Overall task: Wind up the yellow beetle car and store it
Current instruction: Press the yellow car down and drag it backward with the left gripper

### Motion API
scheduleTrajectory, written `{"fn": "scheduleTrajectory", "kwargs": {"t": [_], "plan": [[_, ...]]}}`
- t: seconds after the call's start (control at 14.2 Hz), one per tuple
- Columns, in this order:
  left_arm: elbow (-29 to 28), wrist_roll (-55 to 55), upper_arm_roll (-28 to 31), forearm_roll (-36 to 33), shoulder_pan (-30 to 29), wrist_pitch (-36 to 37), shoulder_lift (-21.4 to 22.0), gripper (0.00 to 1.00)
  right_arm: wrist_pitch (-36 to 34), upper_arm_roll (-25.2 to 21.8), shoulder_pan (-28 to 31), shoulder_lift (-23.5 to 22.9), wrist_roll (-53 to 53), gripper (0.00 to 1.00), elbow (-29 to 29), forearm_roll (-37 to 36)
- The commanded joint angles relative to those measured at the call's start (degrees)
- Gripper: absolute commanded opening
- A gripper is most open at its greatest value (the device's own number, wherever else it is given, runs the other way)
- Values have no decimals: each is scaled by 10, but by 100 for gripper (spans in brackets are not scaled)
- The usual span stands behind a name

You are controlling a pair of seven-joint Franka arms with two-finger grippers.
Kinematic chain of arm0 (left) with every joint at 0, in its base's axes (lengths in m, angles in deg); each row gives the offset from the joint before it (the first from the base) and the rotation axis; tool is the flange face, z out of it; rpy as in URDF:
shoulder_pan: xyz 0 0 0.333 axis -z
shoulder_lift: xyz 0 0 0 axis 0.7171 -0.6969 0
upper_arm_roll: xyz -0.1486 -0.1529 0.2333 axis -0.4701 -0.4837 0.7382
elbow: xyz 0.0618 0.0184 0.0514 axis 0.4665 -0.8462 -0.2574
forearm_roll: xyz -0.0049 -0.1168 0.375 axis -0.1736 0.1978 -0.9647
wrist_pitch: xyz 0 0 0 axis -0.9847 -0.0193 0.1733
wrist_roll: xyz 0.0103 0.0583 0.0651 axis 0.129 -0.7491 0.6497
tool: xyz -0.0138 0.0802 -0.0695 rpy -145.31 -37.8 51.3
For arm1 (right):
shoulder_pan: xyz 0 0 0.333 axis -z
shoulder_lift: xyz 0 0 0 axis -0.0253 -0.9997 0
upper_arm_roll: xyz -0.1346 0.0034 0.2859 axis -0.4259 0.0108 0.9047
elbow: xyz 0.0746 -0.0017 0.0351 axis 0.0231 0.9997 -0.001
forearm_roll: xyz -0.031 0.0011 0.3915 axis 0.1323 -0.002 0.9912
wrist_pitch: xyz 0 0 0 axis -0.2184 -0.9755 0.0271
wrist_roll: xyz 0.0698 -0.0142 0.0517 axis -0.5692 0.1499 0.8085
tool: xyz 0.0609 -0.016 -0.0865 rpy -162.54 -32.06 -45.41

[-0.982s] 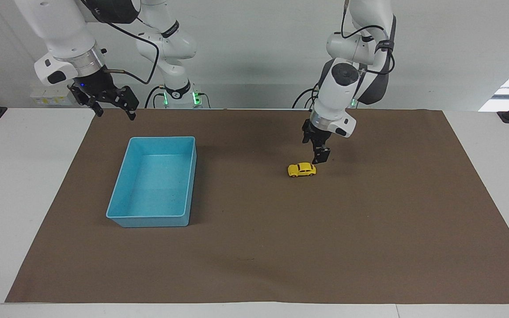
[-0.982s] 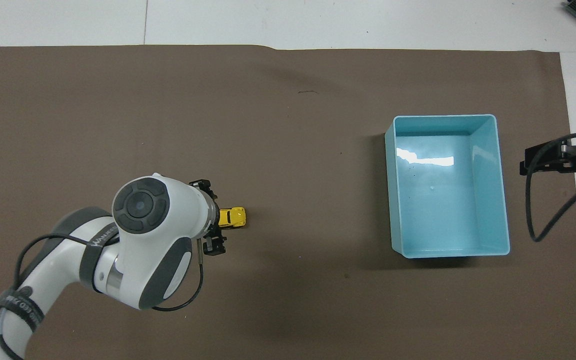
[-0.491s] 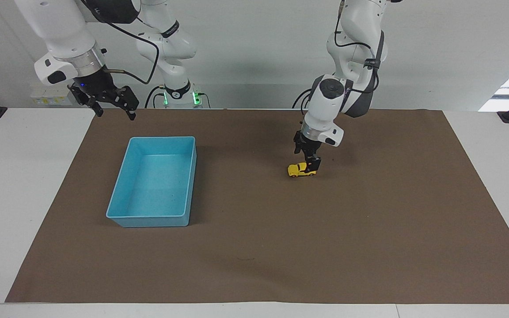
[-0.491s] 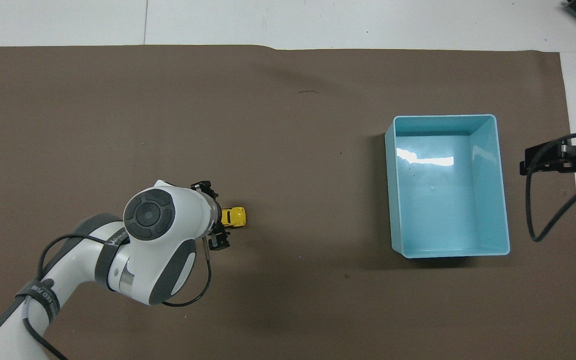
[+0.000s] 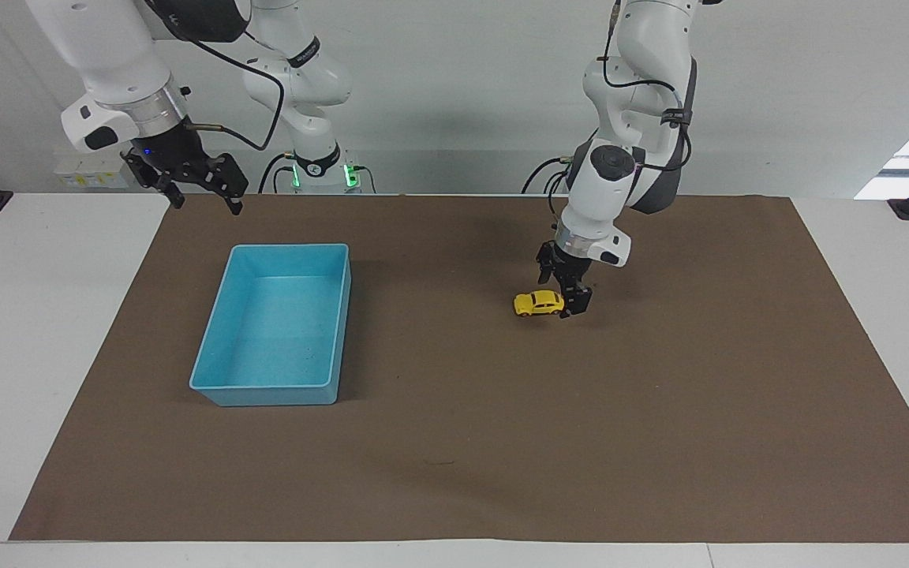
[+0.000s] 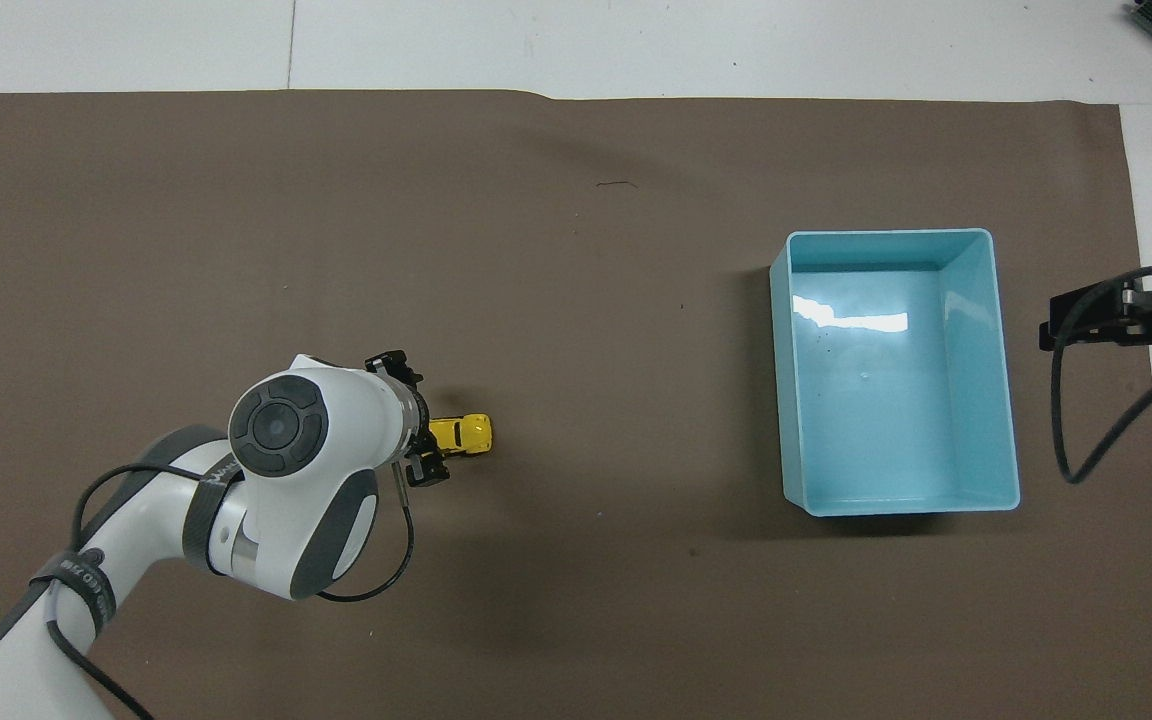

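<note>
Partly hiding the yellow beetle car point(image 6: 464, 433), the left end effector point(image 5: 567, 304) is wide open; the right end effector point(image 5: 200, 193) waits agape.

Robotics lab; two white arms mounted at a white table point(image 5: 28, 331), brown mat point(image 5: 502, 442), bare grey wall

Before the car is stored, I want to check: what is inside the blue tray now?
Nothing lies in the blue tray: both views show only its bare floor. The yellow beetle car sits on the brown mat, at the left gripper.
</note>
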Motion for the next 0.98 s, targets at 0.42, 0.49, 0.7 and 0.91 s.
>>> {"fn": "scheduleTrajectory", "kwargs": {"t": [0.42, 0.49, 0.7, 0.91], "plan": [[-26, -30, -2, 6, 2, -14, 8, 0, 0, 4, 6, 9, 18, 100, 7, 3], [-33, -39, -1, 6, -4, -15, 9, 0, 1, 4, 6, 9, 18, 100, 7, 3], [-50, -90, -1, 6, -41, -11, 17, 0, 0, 4, 6, 9, 18, 100, 7, 3], [-55, -95, 0, 6, -79, -11, 17, 0, 1, 4, 6, 9, 18, 100, 7, 3]]}}
